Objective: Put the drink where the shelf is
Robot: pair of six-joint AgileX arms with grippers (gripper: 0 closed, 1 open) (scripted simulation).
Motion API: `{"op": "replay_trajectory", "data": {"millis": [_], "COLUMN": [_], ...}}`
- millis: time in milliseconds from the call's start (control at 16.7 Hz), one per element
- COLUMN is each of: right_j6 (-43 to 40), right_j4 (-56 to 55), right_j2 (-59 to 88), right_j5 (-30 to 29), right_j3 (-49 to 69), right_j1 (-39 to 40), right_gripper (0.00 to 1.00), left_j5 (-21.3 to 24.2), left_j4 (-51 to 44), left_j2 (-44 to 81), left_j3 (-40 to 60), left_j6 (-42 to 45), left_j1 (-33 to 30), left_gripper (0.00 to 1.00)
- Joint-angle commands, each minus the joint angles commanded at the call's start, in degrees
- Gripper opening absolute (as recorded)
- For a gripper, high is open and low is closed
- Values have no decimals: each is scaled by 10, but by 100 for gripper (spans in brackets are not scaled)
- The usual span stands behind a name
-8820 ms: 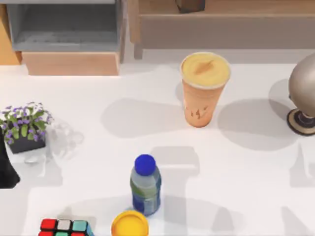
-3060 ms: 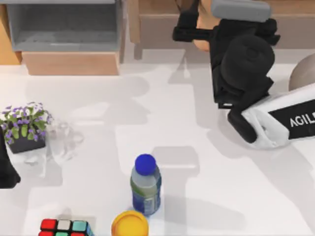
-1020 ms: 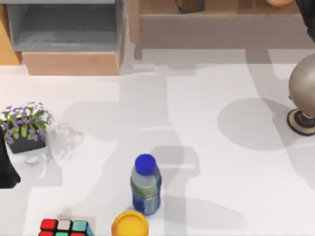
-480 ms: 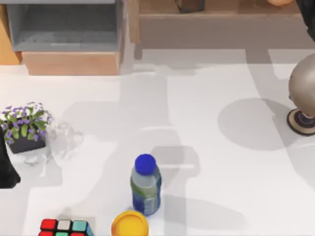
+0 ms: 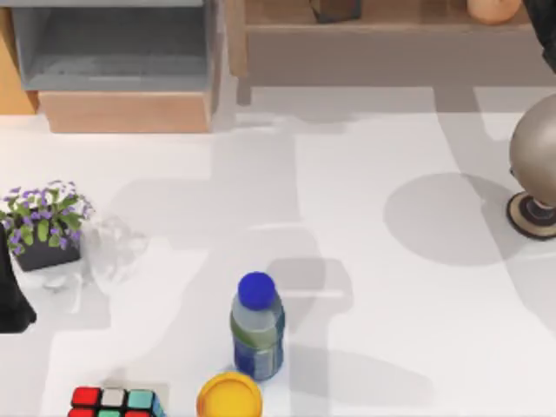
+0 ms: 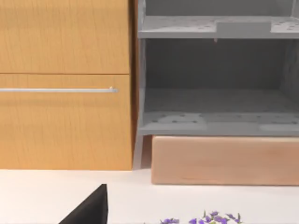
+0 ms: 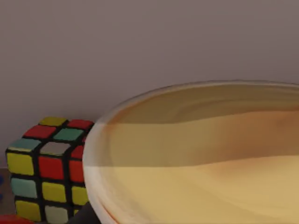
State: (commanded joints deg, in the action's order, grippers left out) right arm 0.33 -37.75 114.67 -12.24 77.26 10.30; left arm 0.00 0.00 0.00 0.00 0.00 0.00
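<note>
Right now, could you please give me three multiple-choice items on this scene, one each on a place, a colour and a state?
1. Where is the drink?
A. inside the grey cubby
B. at the shelf, toward its right end
C. beside the potted plant

2. What colour is the cap of the bottle?
A. red
B. green
C. blue

3. How is the bottle placed?
A. upright
B. on its side
C. upside down

Answers: B, the top view shows its orange lower part over the shelf board; C, the cap is plainly blue; A, its cap is uppermost and its base is on the table.
</note>
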Motion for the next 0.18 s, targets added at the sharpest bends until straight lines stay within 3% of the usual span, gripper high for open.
{"op": "replay_trajectory", "data": {"millis": [180], "right_j6": [0], "right_j4": [0], "right_j2": [0], "right_j5": [0], "right_j3": [0], "right_j1": [0], "right_gripper": [100], "left_j5": [0], "left_j4": [0], "left_j2": [0], "left_j3": [0], "left_j6": [0], "left_j1": [0], "left_gripper": [100]}}
